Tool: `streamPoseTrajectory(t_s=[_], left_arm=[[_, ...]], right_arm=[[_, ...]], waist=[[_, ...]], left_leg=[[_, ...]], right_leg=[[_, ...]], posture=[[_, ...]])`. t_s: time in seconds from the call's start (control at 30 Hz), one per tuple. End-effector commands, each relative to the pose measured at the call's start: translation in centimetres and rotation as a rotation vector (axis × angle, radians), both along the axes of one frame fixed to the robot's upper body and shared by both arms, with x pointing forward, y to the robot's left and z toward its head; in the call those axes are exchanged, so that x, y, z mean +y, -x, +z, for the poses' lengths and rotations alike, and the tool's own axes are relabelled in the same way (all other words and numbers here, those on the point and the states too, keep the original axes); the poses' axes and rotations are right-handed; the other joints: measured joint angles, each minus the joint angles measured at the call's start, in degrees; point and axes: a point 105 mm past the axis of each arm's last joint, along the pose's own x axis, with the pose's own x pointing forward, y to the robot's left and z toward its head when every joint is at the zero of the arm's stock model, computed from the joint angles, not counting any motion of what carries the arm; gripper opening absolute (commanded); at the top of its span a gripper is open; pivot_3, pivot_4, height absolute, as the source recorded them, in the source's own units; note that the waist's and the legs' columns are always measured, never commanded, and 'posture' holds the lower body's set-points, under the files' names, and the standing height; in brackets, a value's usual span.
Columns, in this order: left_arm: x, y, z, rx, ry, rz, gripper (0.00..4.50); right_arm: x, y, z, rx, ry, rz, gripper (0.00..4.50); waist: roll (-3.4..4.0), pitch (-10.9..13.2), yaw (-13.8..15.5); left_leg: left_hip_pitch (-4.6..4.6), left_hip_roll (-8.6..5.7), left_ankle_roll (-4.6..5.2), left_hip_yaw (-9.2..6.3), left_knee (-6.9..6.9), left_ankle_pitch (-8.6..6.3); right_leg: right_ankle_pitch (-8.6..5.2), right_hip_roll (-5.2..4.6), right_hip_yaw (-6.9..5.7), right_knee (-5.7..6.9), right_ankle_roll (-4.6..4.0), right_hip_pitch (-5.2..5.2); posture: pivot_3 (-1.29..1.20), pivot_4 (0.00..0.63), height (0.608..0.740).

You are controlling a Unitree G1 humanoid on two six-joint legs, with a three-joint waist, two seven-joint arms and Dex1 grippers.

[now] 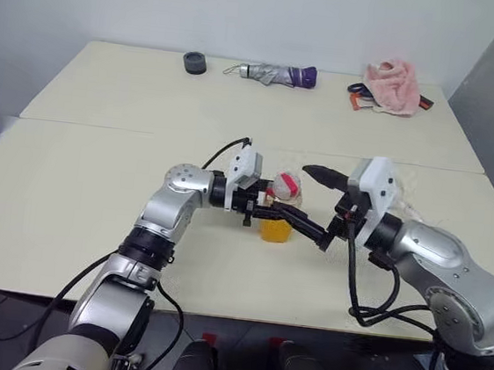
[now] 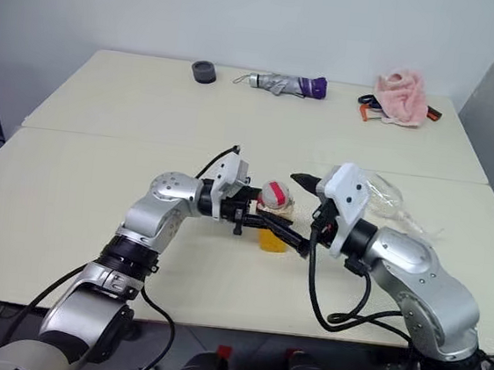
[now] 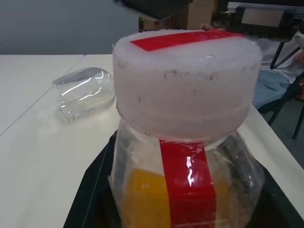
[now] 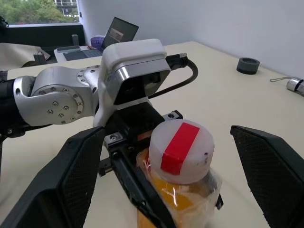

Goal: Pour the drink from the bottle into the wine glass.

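Bottle [image 1: 278, 213]: small, light, thin-walled plastic, likely yielding under squeeze; cap [image 4: 181, 151] still on; held above desk [image 1: 97, 178], clamped at body by left gripper [image 2: 271, 225] fingers. Right gripper [image 4: 168, 190] fingers gaping wide, flanking cap, best taking cap rim. Wine glass [image 3: 84, 92]: fragile, lying toppled nearby.

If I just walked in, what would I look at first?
Probably the bottle of orange drink near the table's front edge: the left gripper holds it, and the right gripper's black fingers stand wide open on either side of its cap. Next, the wine glass lying on its side just behind the right gripper.
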Motion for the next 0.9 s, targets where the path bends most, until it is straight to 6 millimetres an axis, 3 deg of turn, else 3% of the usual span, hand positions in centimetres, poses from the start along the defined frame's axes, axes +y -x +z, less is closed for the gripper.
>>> streamPoseTrajectory(t_s=[0.03,0.2,0.23,0.3,0.47,0.5,0.73,0.9], left_arm=[[-0.4,0.1,1.1,-0.064,0.016,-0.015,1.85],[-0.4,0.1,1.2,-0.067,0.019,-0.008,1.84],[-0.4,0.1,1.2,-0.068,0.019,-0.006,1.84],[-0.3,0.1,1.2,-0.068,0.020,-0.005,1.84],[-0.3,0.3,1.2,-0.066,0.019,-0.007,1.84],[-0.3,0.3,1.2,-0.066,0.020,-0.008,1.84],[-0.2,0.8,1.7,-0.069,0.017,-0.049,1.83],[-0.3,1.3,2.0,-0.067,0.017,-0.079,1.83]], right_arm=[[0.3,-0.5,0.7,-0.050,-0.022,-0.005,4.50],[0.5,-1.1,0.3,-0.050,-0.030,-0.013,4.50],[0.6,-1.2,0.3,-0.049,-0.033,-0.014,4.32],[0.9,-1.4,0.4,-0.050,-0.047,-0.013,3.87],[1.4,-1.3,0.8,-0.053,-0.064,0.011,2.07],[1.5,-1.1,0.8,-0.050,-0.060,0.030,1.87],[1.5,0.0,0.8,-0.049,0.109,0.371,1.88],[0.2,-2.1,1.5,-0.019,0.210,0.468,1.88]], waist=[[0.00,0.00,0.01],[0.00,0.00,0.05],[0.00,0.00,0.05],[0.00,0.00,0.05],[0.00,0.00,0.07],[0.00,0.00,0.08],[0.03,0.02,0.14],[0.08,0.05,-0.03]], left_leg=[[0.00,0.00,0.00,0.00,0.00,0.00],[0.00,0.00,0.00,0.00,0.00,0.00],[0.01,0.00,0.00,0.00,0.00,0.00],[0.01,0.00,0.00,0.00,0.00,0.00],[0.01,0.01,0.00,0.00,0.00,0.00],[0.01,0.00,0.00,0.00,0.00,0.00],[0.01,-0.03,0.00,0.01,0.02,0.00],[0.05,0.01,0.02,0.01,0.00,-0.01]], right_leg=[[0.00,0.00,0.00,0.00,0.00,0.00],[0.00,-0.01,0.00,0.01,0.00,0.00],[0.00,0.00,0.00,0.01,0.00,0.00],[0.00,0.00,0.00,0.02,0.00,0.00],[0.00,0.00,-0.01,0.04,-0.01,0.00],[0.00,-0.01,-0.01,0.04,0.00,0.00],[0.01,-0.04,-0.03,0.04,-0.01,0.00],[0.01,0.00,-0.05,0.04,-0.01,0.00]], posture=[[0.00,0.150,0.740],[0.00,0.150,0.740],[0.00,0.150,0.740],[0.00,0.150,0.740],[0.00,0.150,0.740],[0.00,0.150,0.740],[0.00,0.150,0.740],[0.00,0.150,0.740]])
